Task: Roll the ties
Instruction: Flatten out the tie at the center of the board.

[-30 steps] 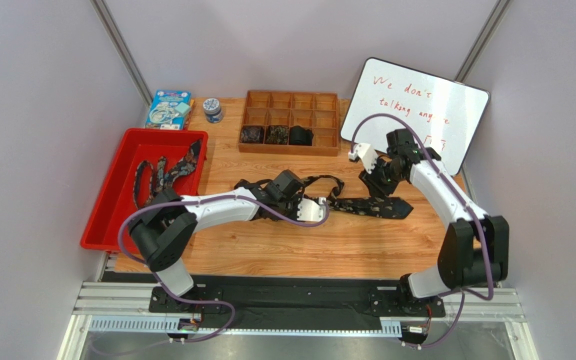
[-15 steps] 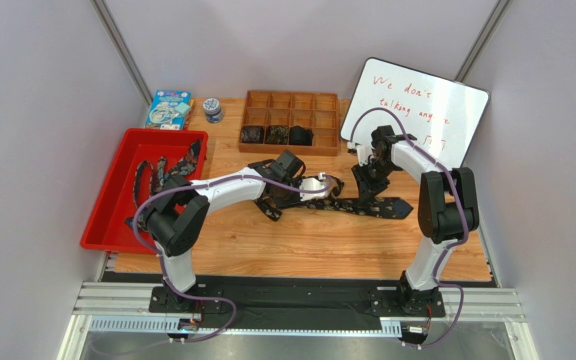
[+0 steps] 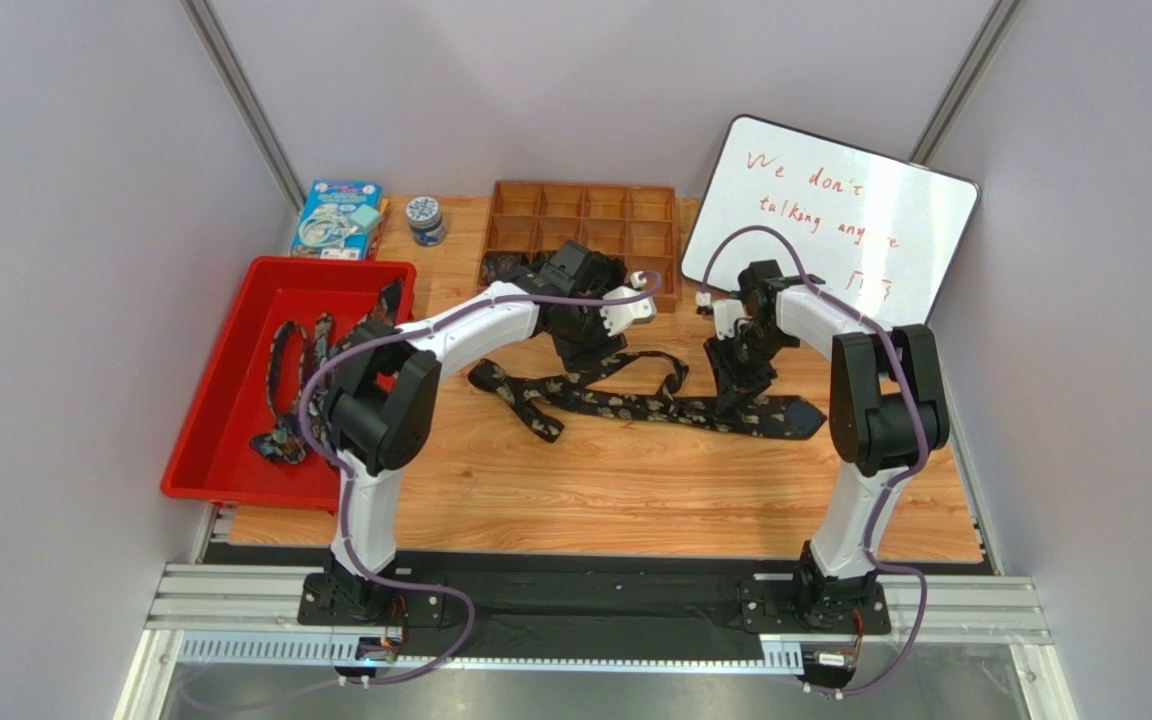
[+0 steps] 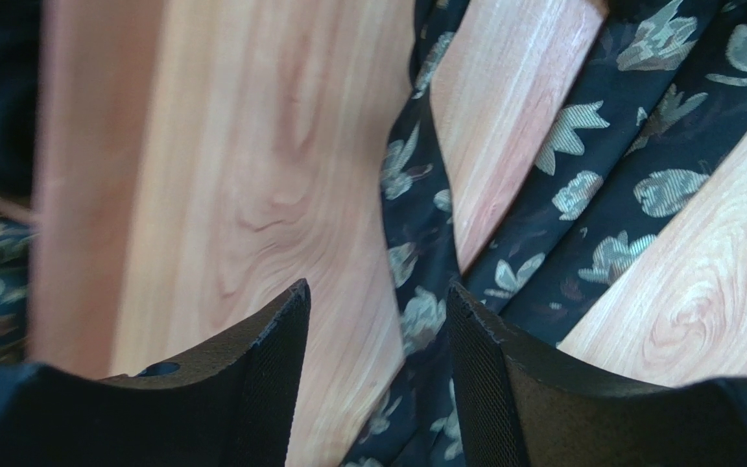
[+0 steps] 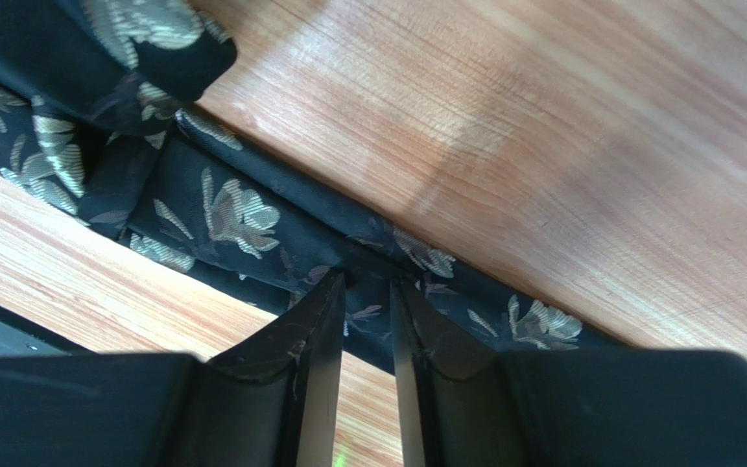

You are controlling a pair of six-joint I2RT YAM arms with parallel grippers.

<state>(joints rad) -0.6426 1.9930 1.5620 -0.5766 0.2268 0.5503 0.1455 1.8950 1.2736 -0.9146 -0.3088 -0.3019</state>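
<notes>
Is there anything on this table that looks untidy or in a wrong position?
Yes. The loose tie on the table lies twisted, with loops crossing over itself, so it is not flat for rolling. In the red tray at the left, a second tie lies in a tangle.

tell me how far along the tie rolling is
Done: at least one rolled coil sits in the wooden organizer. In hand: one unrolled tie lies on the table, right tool pinching it, left tool open. Remaining: ties wait in the red bin.

Woven, faintly glossy cloth tie (image 4: pixel 582 185) on smooth, perhaps varnished wood table (image 4: pixel 251 195).
</notes>
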